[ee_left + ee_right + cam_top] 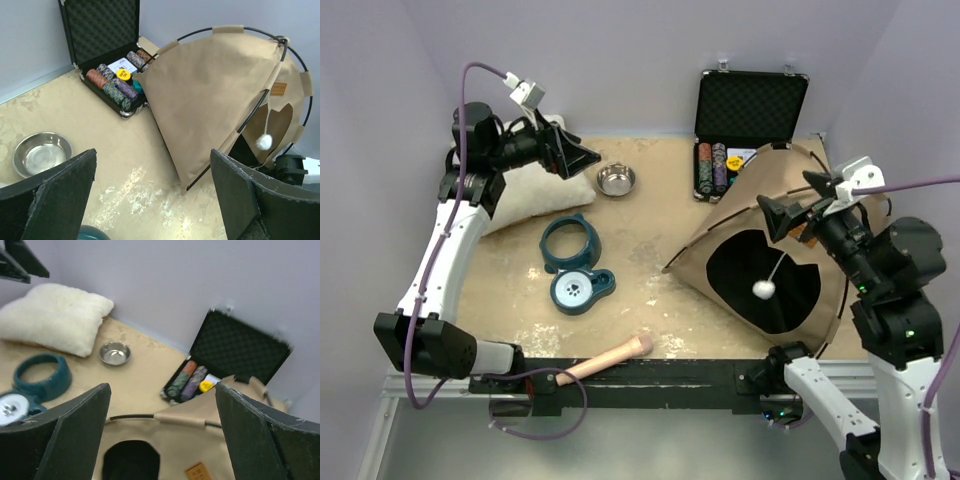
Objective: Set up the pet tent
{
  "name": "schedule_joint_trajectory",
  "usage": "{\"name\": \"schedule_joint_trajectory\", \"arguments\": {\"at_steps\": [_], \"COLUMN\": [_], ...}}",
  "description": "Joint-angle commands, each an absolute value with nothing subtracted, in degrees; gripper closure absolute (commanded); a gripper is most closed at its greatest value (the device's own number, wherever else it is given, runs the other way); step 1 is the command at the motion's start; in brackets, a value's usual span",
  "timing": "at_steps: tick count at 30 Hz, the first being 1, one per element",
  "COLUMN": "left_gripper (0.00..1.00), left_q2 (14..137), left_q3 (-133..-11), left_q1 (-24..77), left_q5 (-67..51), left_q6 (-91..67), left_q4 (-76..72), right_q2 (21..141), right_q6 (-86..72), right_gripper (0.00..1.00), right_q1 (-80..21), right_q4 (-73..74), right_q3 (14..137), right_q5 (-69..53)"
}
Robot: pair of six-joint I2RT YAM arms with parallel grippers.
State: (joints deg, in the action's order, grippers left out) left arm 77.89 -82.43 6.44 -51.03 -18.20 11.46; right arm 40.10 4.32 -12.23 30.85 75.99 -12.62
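Note:
The pet tent (760, 255) stands as a tan pyramid at the right of the table, its dark round opening facing the near edge, a white pompom (763, 289) hanging in it. Dark poles run along its edges. It also shows in the left wrist view (215, 100) and the right wrist view (200, 450). My right gripper (782, 215) is open and empty, held just above the tent's top. My left gripper (582, 158) is open and empty, raised over the far left of the table, far from the tent.
An open black case of poker chips (745, 125) sits behind the tent. A fluffy white pillow (535, 195) lies far left. A steel bowl (616, 180), a teal ring (569, 243), a teal feeder (581, 290) and a tan stick (610, 358) lie on the table.

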Motion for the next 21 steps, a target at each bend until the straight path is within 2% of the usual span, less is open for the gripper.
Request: {"name": "schedule_joint_trajectory", "arguments": {"at_steps": [1, 3, 5, 10, 13, 19, 21], "left_gripper": [0.00, 0.00, 0.00, 0.00, 0.00, 0.00, 0.00], "left_q2": [76.29, 76.81, 77.52, 78.48, 78.40, 78.74, 81.55], "left_q3": [-81.83, -83.23, -84.63, -84.20, -82.54, -77.70, -79.27], "left_q1": [7.20, 9.13, 11.41, 12.66, 13.18, 26.00, 28.29], "left_q5": [-50.54, -50.71, -50.45, -54.92, -57.74, -47.21, -46.76], "left_q6": [-14.51, -9.44, -2.58, 5.09, 4.49, 7.02, 7.47], "left_q4": [11.51, 15.44, 20.46, 25.75, 24.01, 14.95, 14.15], "right_q2": [47.17, 52.45, 54.14, 54.40, 56.51, 55.64, 54.32], "right_q6": [31.87, 37.24, 38.31, 49.91, 49.31, 41.86, 38.34], "right_gripper": [0.09, 0.09, 0.05, 0.07, 0.07, 0.05, 0.04], "right_q1": [-12.04, -12.13, -12.13, -12.22, -12.22, -12.13, -12.13], "right_q4": [48.19, 58.48, 58.89, 58.80, 58.80, 54.68, 52.31], "right_q3": [91.46, 97.01, 96.25, 90.27, 90.44, 92.28, 91.94], "right_q5": [-20.22, -19.08, -12.51, -9.06, -9.14, -9.32, -5.65]}}
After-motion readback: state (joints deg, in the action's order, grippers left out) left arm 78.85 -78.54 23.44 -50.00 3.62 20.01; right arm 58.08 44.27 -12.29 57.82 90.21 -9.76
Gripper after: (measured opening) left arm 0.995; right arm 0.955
